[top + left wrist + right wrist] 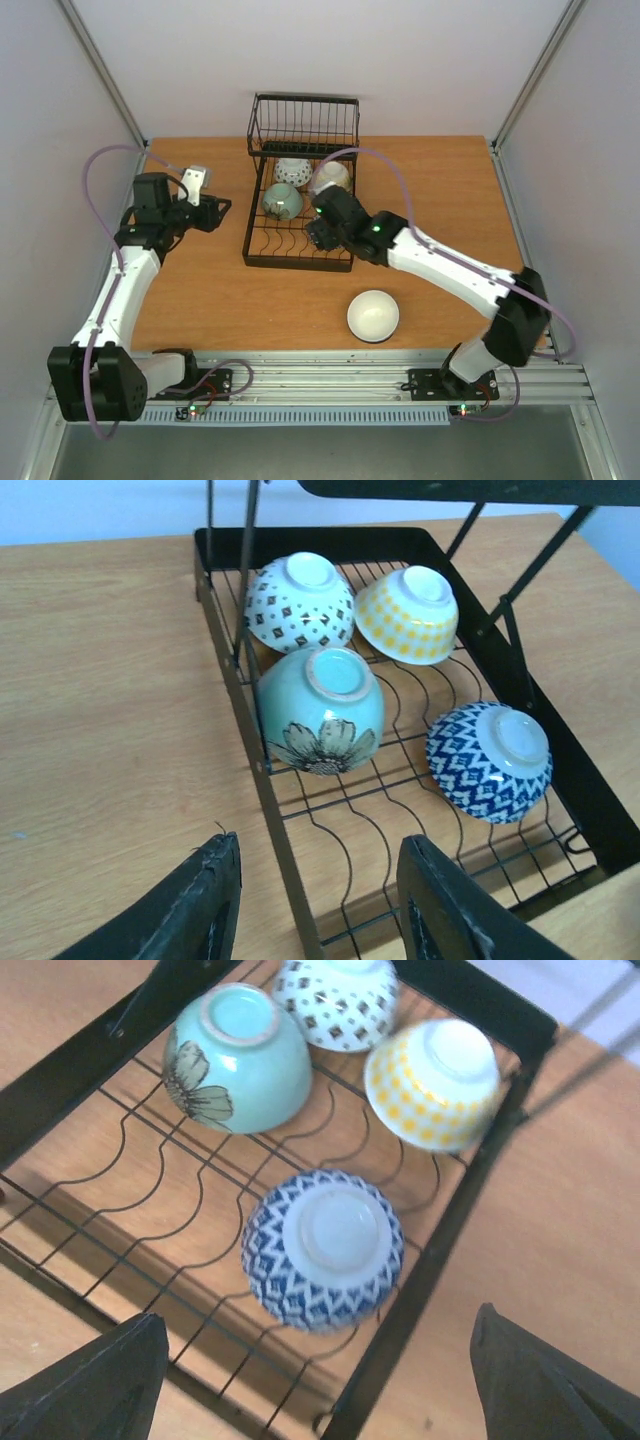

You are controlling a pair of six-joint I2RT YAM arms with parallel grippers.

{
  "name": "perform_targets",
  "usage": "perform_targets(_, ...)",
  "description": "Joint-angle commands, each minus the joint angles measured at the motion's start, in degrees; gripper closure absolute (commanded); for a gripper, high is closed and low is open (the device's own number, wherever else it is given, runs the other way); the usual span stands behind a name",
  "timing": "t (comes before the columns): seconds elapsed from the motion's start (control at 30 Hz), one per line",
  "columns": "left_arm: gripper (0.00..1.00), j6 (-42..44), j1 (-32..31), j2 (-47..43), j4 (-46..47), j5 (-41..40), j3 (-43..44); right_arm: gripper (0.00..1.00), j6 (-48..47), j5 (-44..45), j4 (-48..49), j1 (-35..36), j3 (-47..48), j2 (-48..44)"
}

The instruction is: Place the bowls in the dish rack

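Note:
The black wire dish rack (pixel 297 263) stands at mid table, and several bowls lie upside down in it. In the left wrist view they are a brown-patterned white bowl (pixel 300 602), a yellow checked one (pixel 408 615), a celadon one with a flower (pixel 320 710) and a blue-and-white one (pixel 490 762). A cream bowl (pixel 373 315) sits upright on the table in front of the rack. My right gripper (pixel 320 1385) hangs open over the blue-and-white bowl (pixel 322 1248), its fingers well apart from it. At the rack's left rail my left gripper (pixel 320 900) is open and holds nothing.
The rack's taller wire basket (pixel 303 122) rises at its far end. Grey walls and metal posts close in the table on three sides. The right arm (pixel 440 265) reaches across the table from the near right.

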Motion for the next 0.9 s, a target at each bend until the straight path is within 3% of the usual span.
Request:
perform_targets(0.0, 0.55, 1.00, -1.38, 0.36, -0.67, 3.08, 1.94, 0.20, 13.06, 2.48, -6.25, 0.27, -6.55, -8.97)
perform_targets(0.17, 0.55, 2.09, -5.40, 0.83, -1.70, 4.99, 2.31, 0.44, 21.79, 4.87, -15.28, 0.36, -13.86, -17.61)
perform_targets(0.37, 0.55, 5.06, -8.73, 2.26, -4.89, 8.00, 3.27, 0.57, 32.14, 4.71, -21.51, 1.37, -24.25, -26.45)
perform_targets(0.57, 0.55, 5.76, -9.97, 2.99, -5.08, 7.91, 3.53, 0.62, 38.36, 4.62, -25.38, 5.80, -29.75, -29.91)
perform_targets(0.87, 0.54, 6.30, -10.09, 3.38, -5.29, 8.36, 3.36, 0.64, 48.55, 7.25, -28.94, 12.58, -32.22, -26.19)
